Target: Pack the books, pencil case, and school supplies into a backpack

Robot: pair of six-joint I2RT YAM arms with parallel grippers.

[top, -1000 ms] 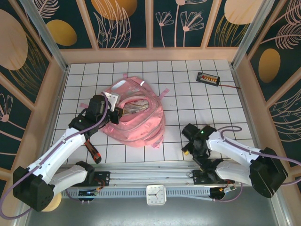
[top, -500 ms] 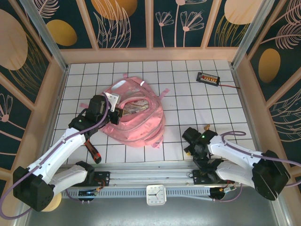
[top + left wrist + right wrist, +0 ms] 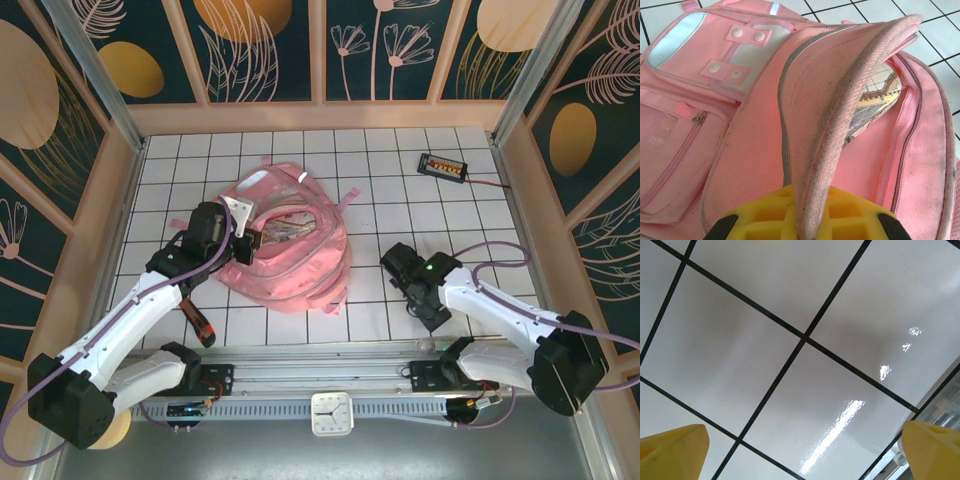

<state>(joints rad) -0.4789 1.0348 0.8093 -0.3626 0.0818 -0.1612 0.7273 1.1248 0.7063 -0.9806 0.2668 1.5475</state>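
Nearby, a utility knife (image 3: 196, 322) lies near the backpack (image 3: 300, 270), whose flap left jaws pinch; right jaws spread.

From the left wrist cam I can't see into the backpack (image 3: 730, 125): its lifted flap (image 3: 840, 100) hides all but a sliver of some printed thing (image 3: 877, 92) centre-right. The left gripper (image 3: 802, 222) is chopped off by the bottom edge.

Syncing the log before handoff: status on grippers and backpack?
Left gripper shut on backpack flap, holding it open. Right gripper open, empty, over table. Printed item inside backpack. Nothing in the way.
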